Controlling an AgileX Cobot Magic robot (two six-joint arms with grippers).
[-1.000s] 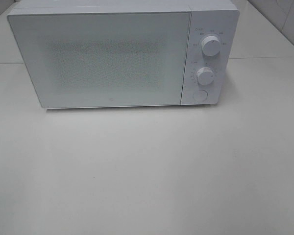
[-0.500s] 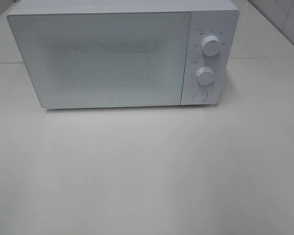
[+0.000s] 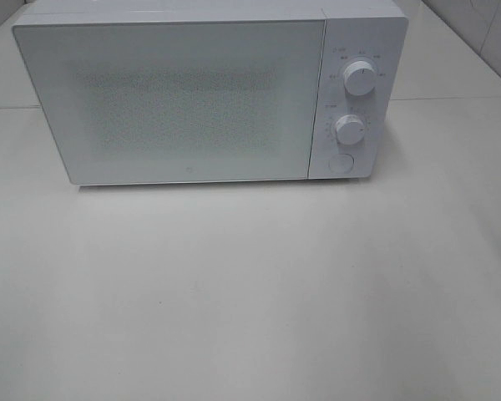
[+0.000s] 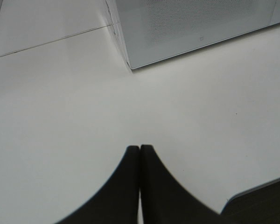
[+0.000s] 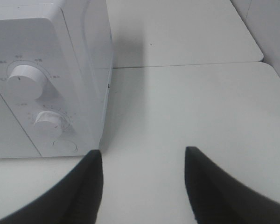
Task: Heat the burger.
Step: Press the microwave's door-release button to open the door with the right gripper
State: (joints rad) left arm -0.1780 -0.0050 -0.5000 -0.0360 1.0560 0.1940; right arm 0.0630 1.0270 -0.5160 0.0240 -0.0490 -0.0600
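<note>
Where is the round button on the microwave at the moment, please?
In the exterior high view, the round button sits at the bottom of the microwave's right-hand control panel, directly below the lower knob.

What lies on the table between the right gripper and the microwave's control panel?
Nothing. In the right wrist view, only bare table separates the open right gripper from the control panel of the microwave.
</note>
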